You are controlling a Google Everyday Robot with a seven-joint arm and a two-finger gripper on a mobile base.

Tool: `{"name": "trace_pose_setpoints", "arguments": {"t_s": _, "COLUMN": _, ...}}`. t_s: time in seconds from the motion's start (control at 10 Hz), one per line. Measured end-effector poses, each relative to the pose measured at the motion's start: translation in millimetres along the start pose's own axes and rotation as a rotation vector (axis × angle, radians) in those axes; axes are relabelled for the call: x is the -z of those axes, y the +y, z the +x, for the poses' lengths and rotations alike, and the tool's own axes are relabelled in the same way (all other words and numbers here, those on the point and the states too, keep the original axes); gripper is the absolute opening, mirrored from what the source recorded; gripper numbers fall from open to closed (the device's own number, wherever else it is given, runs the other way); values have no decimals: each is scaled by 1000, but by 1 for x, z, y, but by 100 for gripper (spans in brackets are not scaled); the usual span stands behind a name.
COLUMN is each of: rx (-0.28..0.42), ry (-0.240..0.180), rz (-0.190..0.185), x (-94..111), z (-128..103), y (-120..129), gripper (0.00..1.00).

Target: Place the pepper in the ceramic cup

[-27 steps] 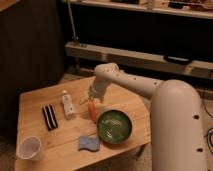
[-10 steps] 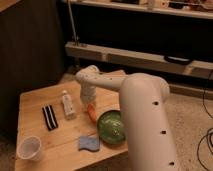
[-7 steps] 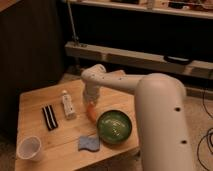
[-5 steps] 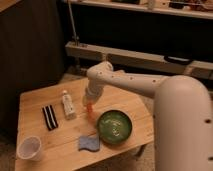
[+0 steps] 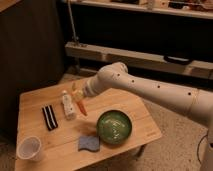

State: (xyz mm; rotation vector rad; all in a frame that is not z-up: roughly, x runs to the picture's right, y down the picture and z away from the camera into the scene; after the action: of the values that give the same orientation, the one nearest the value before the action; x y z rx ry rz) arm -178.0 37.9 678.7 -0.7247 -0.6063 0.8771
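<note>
The pepper, small and orange-red, hangs point-down from my gripper, which is shut on its top end well above the wooden table, right beside a white bottle. The white ceramic cup stands upright at the table's front left corner, well to the left of and nearer than the gripper. My white arm reaches in from the right.
A green bowl sits right of the gripper near the front edge. A blue sponge lies in front of it. A white bottle and a black striped item lie on the table's left half. Shelving stands behind.
The gripper closed on the pepper beside the green bowl, raised it off the table and carried it a little to the left, towards the white bottle.
</note>
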Motion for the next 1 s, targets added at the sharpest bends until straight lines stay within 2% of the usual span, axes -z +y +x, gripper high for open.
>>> {"name": "trace_pose_setpoints", "arguments": {"t_s": 0.1, "rx": 63, "ry": -24, "rz": -43, "x": -6, "z": -10, "y": 23, "gripper": 0}}
{"name": "trace_pose_setpoints", "arguments": {"t_s": 0.2, "rx": 150, "ry": -56, "rz": -109, "x": -15, "z": -25, "y": 57, "gripper": 0}}
{"name": "trace_pose_setpoints", "arguments": {"t_s": 0.3, "rx": 206, "ry": -75, "rz": -151, "x": -21, "z": -34, "y": 79, "gripper": 0}}
{"name": "trace_pose_setpoints", "arguments": {"t_s": 0.5, "rx": 354, "ry": -120, "rz": -284, "x": -38, "z": -58, "y": 142, "gripper": 0}}
{"name": "trace_pose_setpoints", "arguments": {"t_s": 0.6, "rx": 412, "ry": -134, "rz": -345, "x": -46, "z": -63, "y": 164, "gripper": 0}}
{"name": "trace_pose_setpoints", "arguments": {"t_s": 0.7, "rx": 467, "ry": -145, "rz": -403, "x": -54, "z": -64, "y": 182, "gripper": 0}}
{"name": "trace_pose_setpoints", "arguments": {"t_s": 0.9, "rx": 546, "ry": -146, "rz": -488, "x": -70, "z": -56, "y": 203, "gripper": 0}}
{"name": "trace_pose_setpoints", "arguments": {"t_s": 1.0, "rx": 558, "ry": -143, "rz": -509, "x": -76, "z": -50, "y": 205, "gripper": 0}}
